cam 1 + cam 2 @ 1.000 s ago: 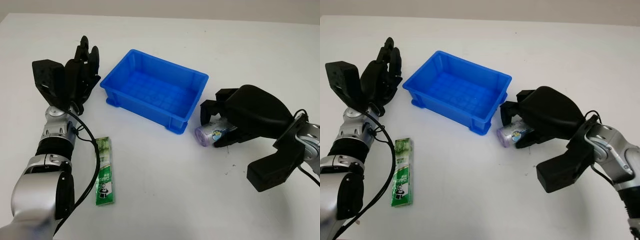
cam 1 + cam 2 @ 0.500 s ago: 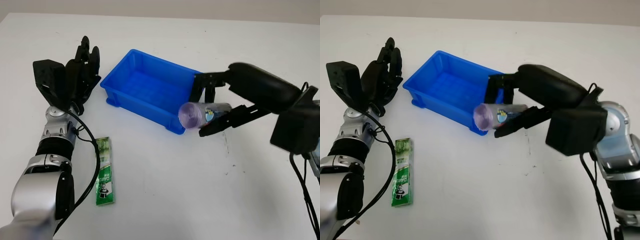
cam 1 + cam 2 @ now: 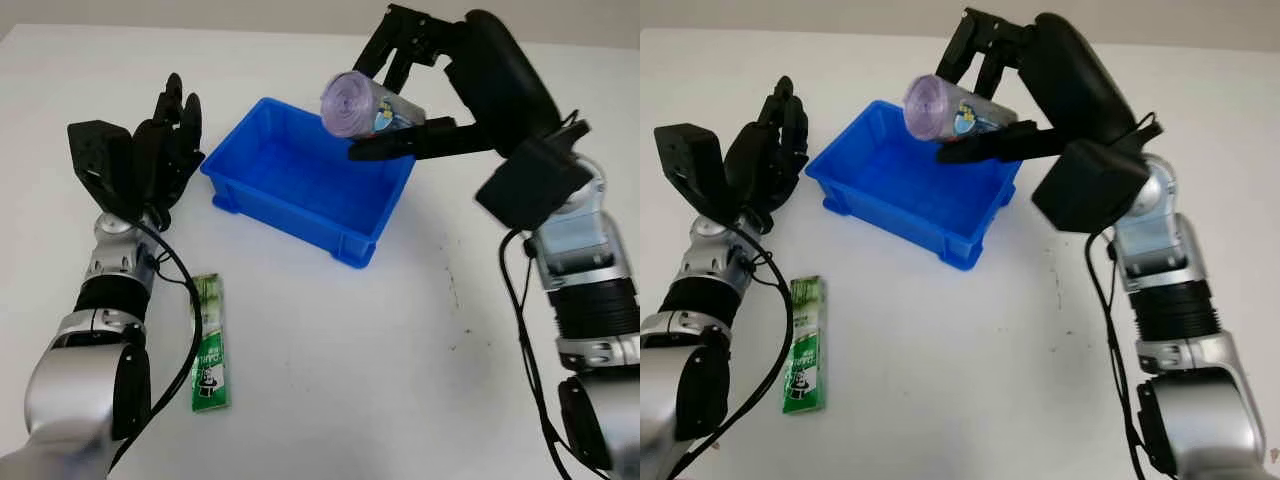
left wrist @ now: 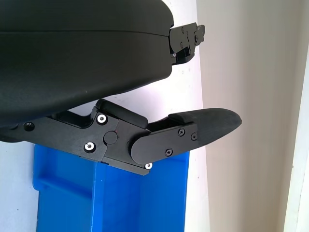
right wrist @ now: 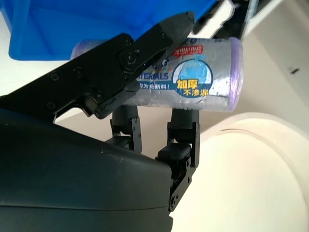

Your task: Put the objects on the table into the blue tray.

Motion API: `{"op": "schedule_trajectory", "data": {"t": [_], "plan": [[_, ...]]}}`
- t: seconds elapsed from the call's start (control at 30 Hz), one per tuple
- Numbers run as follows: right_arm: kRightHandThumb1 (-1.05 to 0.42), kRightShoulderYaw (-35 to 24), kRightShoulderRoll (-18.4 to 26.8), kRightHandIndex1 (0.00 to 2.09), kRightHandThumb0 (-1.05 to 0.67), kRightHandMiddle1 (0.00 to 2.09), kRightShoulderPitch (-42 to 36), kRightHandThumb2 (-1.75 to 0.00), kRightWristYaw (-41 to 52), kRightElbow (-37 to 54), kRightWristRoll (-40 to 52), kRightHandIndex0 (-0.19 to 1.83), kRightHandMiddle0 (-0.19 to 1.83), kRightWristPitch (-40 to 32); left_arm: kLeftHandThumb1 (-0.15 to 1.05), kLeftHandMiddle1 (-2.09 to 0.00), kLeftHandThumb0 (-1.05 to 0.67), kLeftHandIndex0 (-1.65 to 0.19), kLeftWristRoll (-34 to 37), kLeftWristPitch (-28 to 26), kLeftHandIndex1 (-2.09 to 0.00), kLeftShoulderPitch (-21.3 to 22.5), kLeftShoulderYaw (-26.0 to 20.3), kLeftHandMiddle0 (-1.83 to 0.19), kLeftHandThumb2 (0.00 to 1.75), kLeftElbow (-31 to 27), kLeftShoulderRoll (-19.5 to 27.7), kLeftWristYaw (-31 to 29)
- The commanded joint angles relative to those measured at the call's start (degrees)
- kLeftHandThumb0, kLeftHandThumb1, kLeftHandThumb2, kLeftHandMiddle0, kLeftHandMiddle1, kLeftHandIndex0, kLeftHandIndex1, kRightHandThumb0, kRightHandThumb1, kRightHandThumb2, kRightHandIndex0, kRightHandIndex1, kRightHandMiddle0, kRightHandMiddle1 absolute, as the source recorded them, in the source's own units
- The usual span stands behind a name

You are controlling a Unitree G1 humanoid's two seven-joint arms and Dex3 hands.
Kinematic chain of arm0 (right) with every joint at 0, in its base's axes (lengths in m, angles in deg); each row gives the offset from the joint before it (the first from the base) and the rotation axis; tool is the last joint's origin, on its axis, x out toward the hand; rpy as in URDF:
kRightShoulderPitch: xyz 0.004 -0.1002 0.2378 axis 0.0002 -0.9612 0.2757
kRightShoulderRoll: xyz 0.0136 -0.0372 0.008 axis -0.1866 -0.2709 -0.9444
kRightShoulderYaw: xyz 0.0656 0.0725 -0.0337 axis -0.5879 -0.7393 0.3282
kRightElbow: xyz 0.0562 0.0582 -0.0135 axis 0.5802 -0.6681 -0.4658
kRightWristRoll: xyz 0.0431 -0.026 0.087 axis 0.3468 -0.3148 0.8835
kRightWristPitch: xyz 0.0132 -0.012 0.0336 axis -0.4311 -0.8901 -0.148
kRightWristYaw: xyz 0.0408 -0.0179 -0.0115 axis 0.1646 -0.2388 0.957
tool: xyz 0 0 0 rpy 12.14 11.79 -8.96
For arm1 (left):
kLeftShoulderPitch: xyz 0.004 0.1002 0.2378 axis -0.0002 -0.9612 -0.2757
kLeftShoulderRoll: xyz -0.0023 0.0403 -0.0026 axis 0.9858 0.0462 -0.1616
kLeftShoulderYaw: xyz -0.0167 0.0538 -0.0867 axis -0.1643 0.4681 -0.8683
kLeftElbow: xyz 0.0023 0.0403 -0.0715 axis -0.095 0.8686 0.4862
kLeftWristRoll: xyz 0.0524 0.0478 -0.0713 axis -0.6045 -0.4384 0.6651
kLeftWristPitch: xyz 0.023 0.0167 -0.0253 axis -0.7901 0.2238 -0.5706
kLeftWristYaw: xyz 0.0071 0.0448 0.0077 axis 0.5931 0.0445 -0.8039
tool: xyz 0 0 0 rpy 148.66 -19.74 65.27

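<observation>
Left eye view: the right robot hand is raised above the far right part of the blue tray, its fingers closed around a purple roll of bags that lies tilted, the round end facing the camera. The left robot hand is open, just beside the tray's left end, above the white surface. A green toothpaste box lies flat on the surface near the left arm, well apart from the tray.

Left wrist view: the left robot hand holds nothing; a black finger reaches out over the tray's blue rim.

Right wrist view: black fingers clamp the roll across its printed label, with the tray beyond it.
</observation>
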Motion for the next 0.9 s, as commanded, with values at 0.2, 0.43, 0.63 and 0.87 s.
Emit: {"op": "schedule_trajectory", "data": {"t": [0.2, 0.43, 0.63, 0.87], "plan": [[-1.03, 6.5, -3.7, 2.09, -0.48, 2.09, 9.73, -0.06, -9.87, -22.44, -8.6, 0.95, 0.7, 8.96, 1.05, 0.0, -0.7, 0.19, 0.17, 0.67, 0.0, -1.13, -0.42, 0.19, 0.66, -1.01, -0.73, 1.15], [-1.05, 10.66, -0.31, 0.87, -0.66, 0.81, 11.19, -0.11, 5.37, -22.64, -9.32, 0.09, 0.1, 6.73, 1.05, 0.0, -0.7, 0.19, 0.08, 0.04, 0.0, -2.08, -0.29, 0.19, 0.65, -2.32, -0.64, 1.95], [-1.05, 9.58, 2.23, 0.11, -0.78, 0.02, 8.98, -0.3, 11.78, -15.98, -7.17, -0.17, -0.18, 3.94, 1.05, 0.0, -0.71, 0.19, 0.24, 0.48, 0.0, -1.6, -0.36, 0.19, 0.64, -1.27, -1.1, 1.91], [-1.05, 5.21, 2.46, 0.0, -0.82, 0.0, 5.2, -0.37, 10.49, -9.31, -1.8, -0.19, -0.19, 3.4, 1.05, 0.0, -0.74, 0.19, -0.23, -0.47, 0.0, -0.84, 0.12, 0.19, 0.65, -0.74, -1.2, 2.12]]}}
